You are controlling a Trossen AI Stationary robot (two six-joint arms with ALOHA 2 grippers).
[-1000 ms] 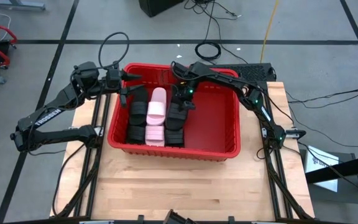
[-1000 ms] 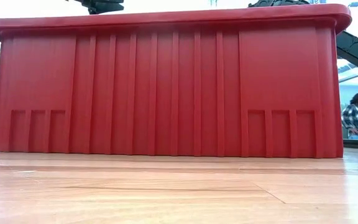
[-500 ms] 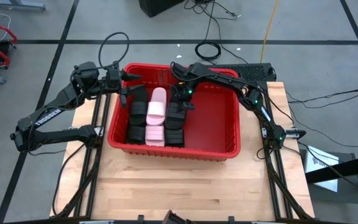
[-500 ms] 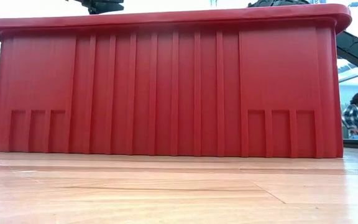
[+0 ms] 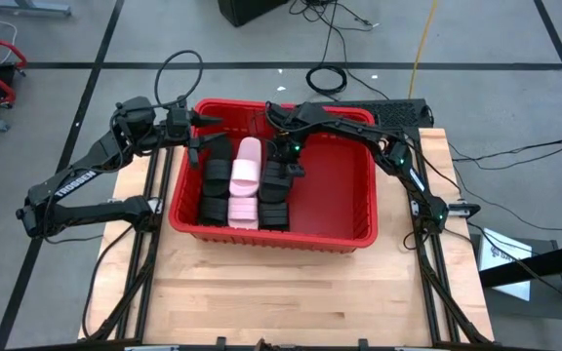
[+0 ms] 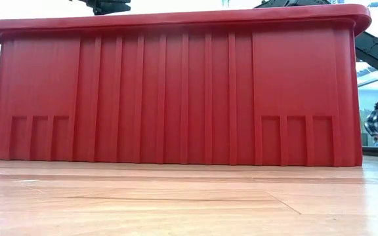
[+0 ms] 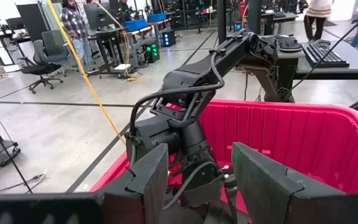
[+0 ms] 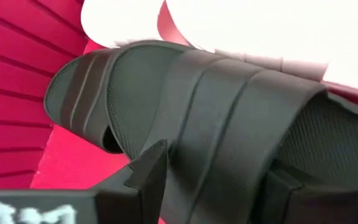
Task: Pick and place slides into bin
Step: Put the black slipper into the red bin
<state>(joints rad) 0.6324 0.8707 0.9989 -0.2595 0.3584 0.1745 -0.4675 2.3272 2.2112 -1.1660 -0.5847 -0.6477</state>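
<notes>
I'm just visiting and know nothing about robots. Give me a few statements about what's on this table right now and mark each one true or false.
1. All the slides in view lie inside the bin. True.
2. The pink slides lie between two rows of black slides. True.
3. The right tool is parked off the table, far from the bin. False: it hangs inside the bin, just above a black slide in the right-hand row, fingers open.
4. The left tool grips a pink slide. False: it is open and empty, over the bin's far left corner.
5. The bin is blue. False: it is bright red.
</notes>
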